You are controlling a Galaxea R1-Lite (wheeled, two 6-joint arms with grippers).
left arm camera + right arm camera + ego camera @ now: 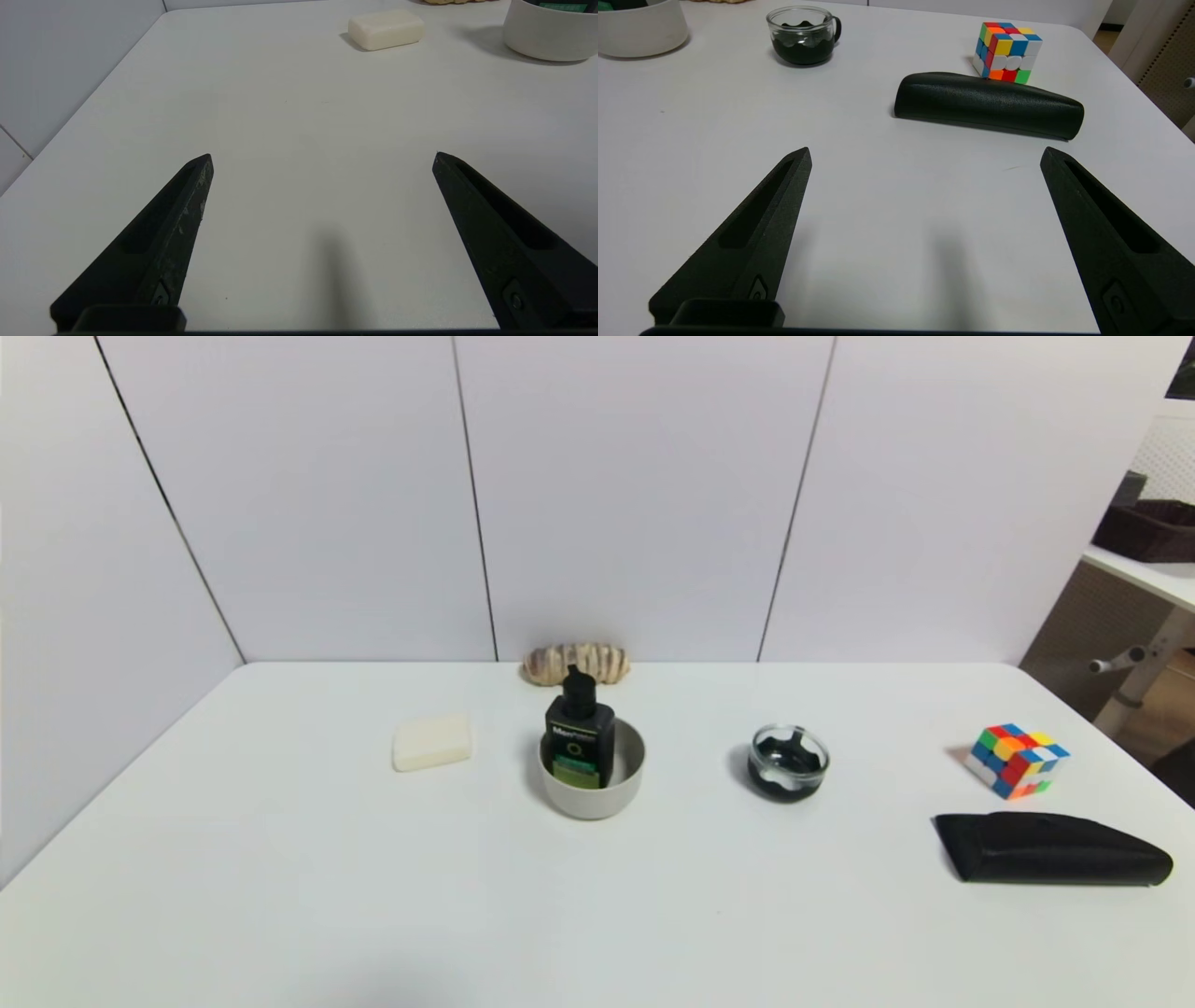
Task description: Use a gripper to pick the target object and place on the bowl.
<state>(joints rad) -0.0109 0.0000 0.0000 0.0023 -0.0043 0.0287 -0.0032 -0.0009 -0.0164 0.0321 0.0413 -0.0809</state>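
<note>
**Both grippers open and empty; bottle standing in the bowl**

Left gripper (322,156), seen only in its own wrist view, hangs low over the white table (280,896) with its two black fingers (187,196) spread wide and nothing between them. Right gripper (924,154) is posed alike, fingers (784,186) far apart and holding nothing. Neither arm appears in the head view.

Target object (580,737): a black pump bottle, upright or slightly tilted inside the bowl (597,798), pump top rising above the rim. The bowl sits near the table's middle.

Other items: a pale soap bar (431,743) to the bowl's left; a ribbed tan shell-like object (576,664) behind it by the wall; a clear glass dish (789,763) with dark contents to its right; a colour cube (1018,761) further right; a long black pouch (1053,848) just in front of the cube.
</note>
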